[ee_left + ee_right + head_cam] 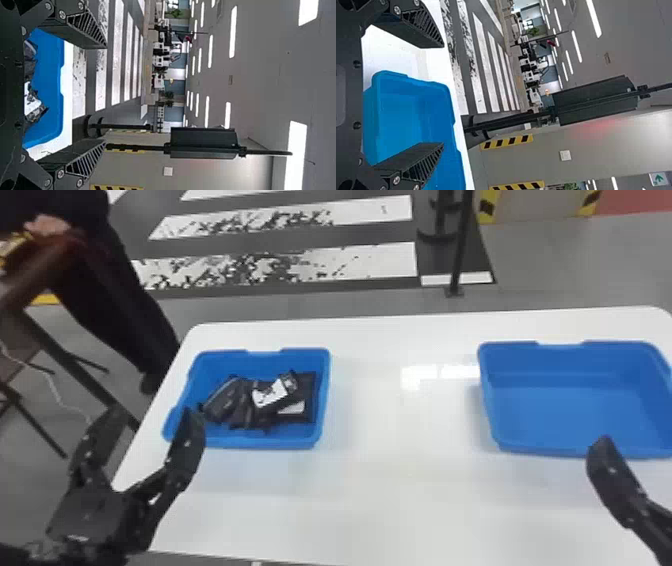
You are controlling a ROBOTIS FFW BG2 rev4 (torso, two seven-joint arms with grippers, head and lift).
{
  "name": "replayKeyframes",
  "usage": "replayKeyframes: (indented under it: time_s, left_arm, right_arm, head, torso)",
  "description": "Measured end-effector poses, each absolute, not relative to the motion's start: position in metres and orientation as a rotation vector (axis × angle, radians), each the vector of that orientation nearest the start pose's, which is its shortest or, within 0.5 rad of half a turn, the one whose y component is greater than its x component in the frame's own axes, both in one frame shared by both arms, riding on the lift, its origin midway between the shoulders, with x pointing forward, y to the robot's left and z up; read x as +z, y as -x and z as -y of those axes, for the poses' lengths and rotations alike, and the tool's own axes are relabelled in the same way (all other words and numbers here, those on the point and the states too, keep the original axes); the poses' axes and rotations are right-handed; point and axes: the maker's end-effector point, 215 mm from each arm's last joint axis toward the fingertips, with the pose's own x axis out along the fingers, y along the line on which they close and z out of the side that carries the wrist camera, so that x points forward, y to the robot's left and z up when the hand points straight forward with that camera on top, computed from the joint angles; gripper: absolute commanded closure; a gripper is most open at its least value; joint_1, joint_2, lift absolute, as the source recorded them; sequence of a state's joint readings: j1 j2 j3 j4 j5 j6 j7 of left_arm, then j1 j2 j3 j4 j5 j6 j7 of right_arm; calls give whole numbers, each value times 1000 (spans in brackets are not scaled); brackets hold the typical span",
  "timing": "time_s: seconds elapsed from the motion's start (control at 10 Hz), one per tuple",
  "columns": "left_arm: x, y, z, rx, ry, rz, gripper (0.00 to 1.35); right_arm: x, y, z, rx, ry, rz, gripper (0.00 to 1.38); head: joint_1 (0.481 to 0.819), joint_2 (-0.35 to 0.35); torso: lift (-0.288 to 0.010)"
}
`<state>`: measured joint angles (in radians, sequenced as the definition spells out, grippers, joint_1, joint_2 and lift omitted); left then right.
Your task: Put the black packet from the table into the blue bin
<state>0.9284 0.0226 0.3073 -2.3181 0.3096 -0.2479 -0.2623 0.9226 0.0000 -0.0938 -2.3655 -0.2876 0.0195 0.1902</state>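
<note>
While the surface [390, 500] stretches white and glossy in front of you, the black packets [240, 405] lie heaped in the left blue bin [320, 432]. You can't tell which of them is the one your task means. On top of the heap, one packet with a white label [265, 395] rests tilted across the others; beside it, toward the bin's right wall, a flatter dark packet [307, 387] carries a white patch on its near part.

Your left claw [152, 415] is wide open, its two fingers well apart and gripping nothing. It hangs by the left edge of the surface, near the near-left corner of that bin, and you can't tell from here whether its inner finger touches the rim.

Your right claw [612, 470] shows one finger in the head view, just before the near wall of the right blue bin [575, 380]. The right wrist view gives you both fingers, spread wide with nothing held between them.

The two bins stand upright and well apart, with bright reflections on the surface between them. Beyond the far edge, you have a black post [459, 250] standing on the floor [540, 265], and white stripes [365, 262] to its left.
</note>
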Motion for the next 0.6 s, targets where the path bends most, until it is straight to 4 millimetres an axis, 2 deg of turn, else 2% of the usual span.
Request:
replayKeyframes:
  time_s: [0.6]
  left_arm:
    - [-258,-322,-314,-50,40,106,197]
  right_arm:
    - [-320,-333,229,113,-234,-106,134]
  head:
    - [695,153]
  torso:
    - [-110]
